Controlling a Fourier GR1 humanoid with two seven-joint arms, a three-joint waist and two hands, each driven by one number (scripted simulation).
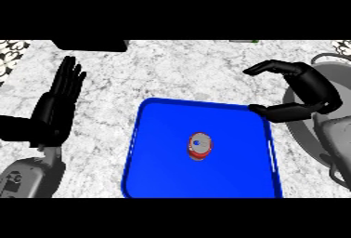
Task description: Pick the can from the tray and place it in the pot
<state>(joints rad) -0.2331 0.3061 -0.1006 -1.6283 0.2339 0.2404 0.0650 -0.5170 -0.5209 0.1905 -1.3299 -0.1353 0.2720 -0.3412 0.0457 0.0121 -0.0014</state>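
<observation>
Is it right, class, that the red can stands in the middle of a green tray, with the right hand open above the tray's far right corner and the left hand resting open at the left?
One detail is wrong: the tray is blue, not green, as the head view shows. The can, the right hand and the left hand are as stated.

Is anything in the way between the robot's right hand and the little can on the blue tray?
No. The right hand hangs open over the tray's far right corner, and only bare tray lies between it and the can.
</observation>
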